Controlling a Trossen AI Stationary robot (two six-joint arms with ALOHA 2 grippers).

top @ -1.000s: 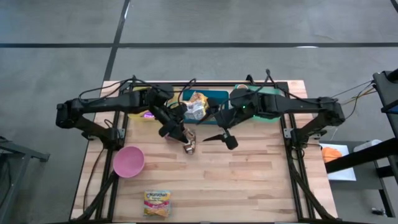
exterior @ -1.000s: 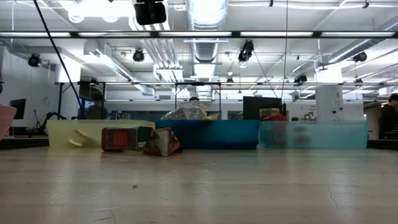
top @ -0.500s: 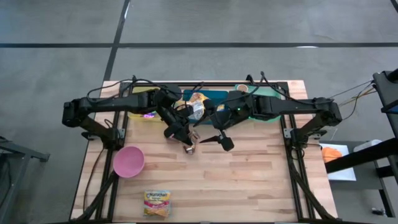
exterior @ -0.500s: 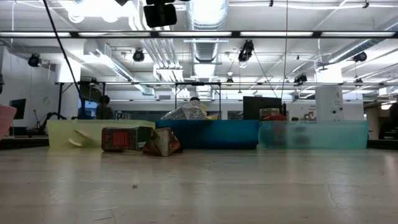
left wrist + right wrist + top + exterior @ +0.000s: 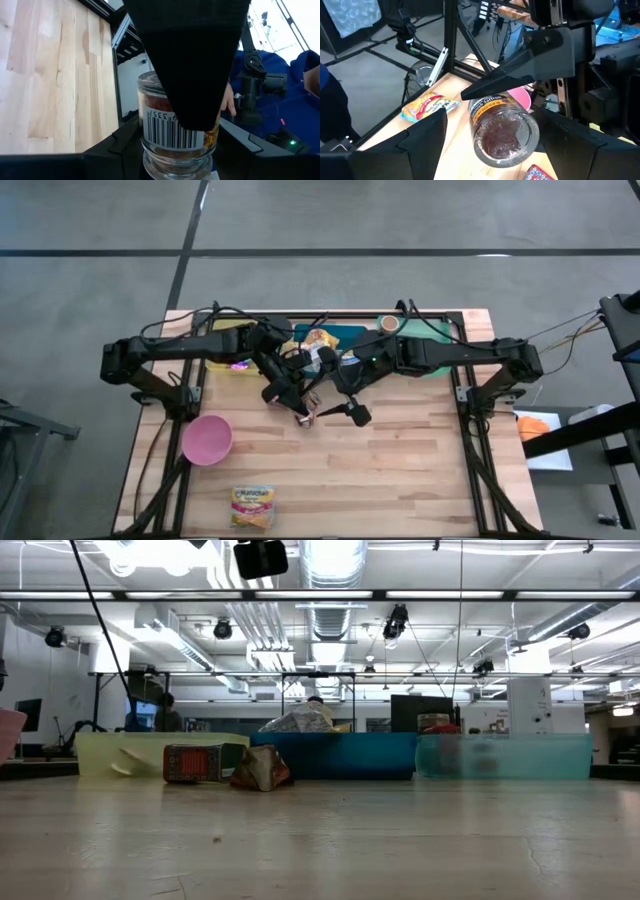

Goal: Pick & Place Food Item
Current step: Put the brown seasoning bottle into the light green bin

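Left tool [image 5: 300, 402] gripping glass jar [image 5: 307, 413], right tool [image 5: 335, 412] open beside it

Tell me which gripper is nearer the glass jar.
Left. The left gripper is shut on the glass jar, holding it above the table. The right gripper is open, close beside the jar and pointed at it, not touching.

Quick count from what I can see: two arms, so two hands, left hand [image 5: 300, 404] and right hand [image 5: 338, 407]. One jar [image 5: 307, 416]. One pink bowl [image 5: 207, 439]. One noodle pack [image 5: 252, 507]. Three bins along the back: yellow [image 5: 125, 753], blue [image 5: 350, 755], clear teal [image 5: 510, 755]. One worktop [image 5: 400, 470].
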